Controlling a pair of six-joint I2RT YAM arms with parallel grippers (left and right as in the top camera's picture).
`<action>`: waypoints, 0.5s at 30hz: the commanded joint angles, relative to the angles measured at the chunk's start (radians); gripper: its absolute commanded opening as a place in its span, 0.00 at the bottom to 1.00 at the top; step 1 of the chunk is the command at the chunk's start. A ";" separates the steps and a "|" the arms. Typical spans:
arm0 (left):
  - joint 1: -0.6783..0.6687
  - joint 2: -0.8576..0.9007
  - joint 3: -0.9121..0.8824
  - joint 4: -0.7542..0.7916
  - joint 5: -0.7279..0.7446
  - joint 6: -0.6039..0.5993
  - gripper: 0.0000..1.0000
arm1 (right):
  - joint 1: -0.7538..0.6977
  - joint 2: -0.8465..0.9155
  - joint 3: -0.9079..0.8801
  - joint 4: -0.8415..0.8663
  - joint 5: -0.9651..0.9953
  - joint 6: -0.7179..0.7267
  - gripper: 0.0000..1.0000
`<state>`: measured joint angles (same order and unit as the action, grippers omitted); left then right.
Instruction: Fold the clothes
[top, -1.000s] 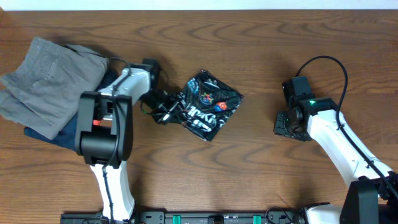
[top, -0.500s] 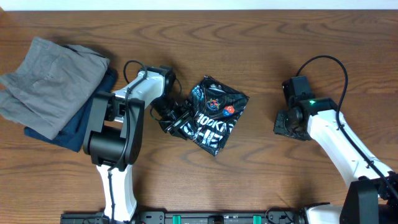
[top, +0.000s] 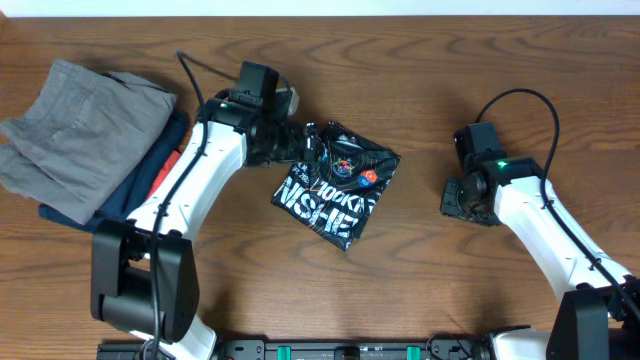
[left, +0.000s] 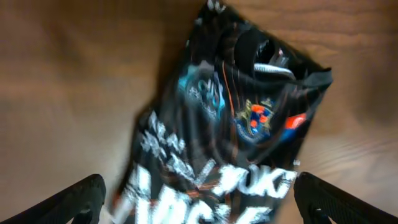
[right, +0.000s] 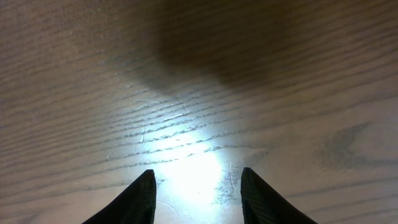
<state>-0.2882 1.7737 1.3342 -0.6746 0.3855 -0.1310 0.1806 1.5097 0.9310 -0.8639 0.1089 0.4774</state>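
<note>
The left wrist view shows the left tool (left: 199, 190) wide above the black shiny jersey (left: 230, 124); the right tool (right: 196, 190), parted, faces the brown wooden bench (right: 298, 81).

This seems to be a robotics lab bench. A wood-grain table (top: 420, 285) holds a white and black left arm (top: 190, 185) and right arm (top: 545, 225). Both stand on a black rail (top: 350, 351) at the bottom edge, and a loose cable (top: 520, 93) loops at the right.
</note>
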 joint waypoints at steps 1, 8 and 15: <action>0.002 0.050 -0.001 0.051 -0.035 0.233 0.98 | -0.006 -0.014 0.011 -0.007 0.018 -0.015 0.43; 0.020 0.151 -0.001 0.193 0.037 0.300 0.98 | -0.006 -0.014 0.011 -0.012 0.018 -0.014 0.43; 0.025 0.256 -0.001 0.274 0.204 0.299 0.98 | -0.006 -0.014 0.011 -0.012 0.018 -0.014 0.43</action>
<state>-0.2653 1.9919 1.3338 -0.4114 0.4839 0.1383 0.1806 1.5097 0.9310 -0.8742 0.1089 0.4774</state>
